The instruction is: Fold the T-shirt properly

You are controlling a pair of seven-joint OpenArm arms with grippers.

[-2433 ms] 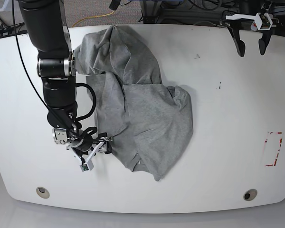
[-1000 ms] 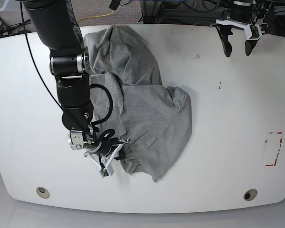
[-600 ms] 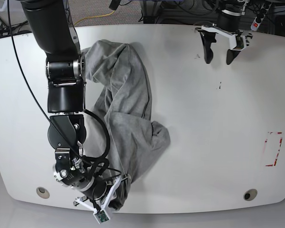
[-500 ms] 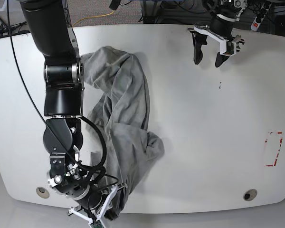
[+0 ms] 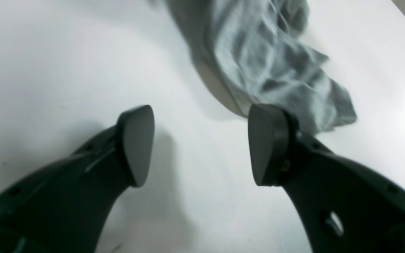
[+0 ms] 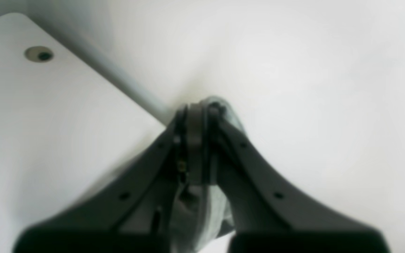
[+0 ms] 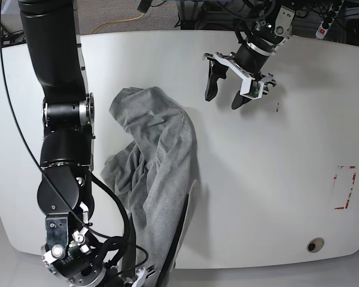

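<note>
One soft, limp T-shirt point(image 7: 158, 179) trails over the counter's point(image 7: 299, 179) front edge, pinched in the clenched right gripper point(image 6: 195, 140); the spread-jawed, empty left gripper point(image 7: 229, 89) could take its far hem.

The T-shirt point(image 7: 158, 173) is soft heather-grey knit cloth, matt and finely mottled, lying in deep rumpled folds that catch light on their ridges. The surface point(image 7: 299, 167) under it is a smooth white board with a faint sheen, marked by a few small dark specks and a strip of red tape point(image 7: 345, 188) near one edge. The left gripper point(image 5: 199, 144) has black matt plastic jaws with smooth rounded pads, and the right gripper point(image 6: 197, 140) looks like the same dark, dull plastic, with grey cloth pinched in it.
</note>
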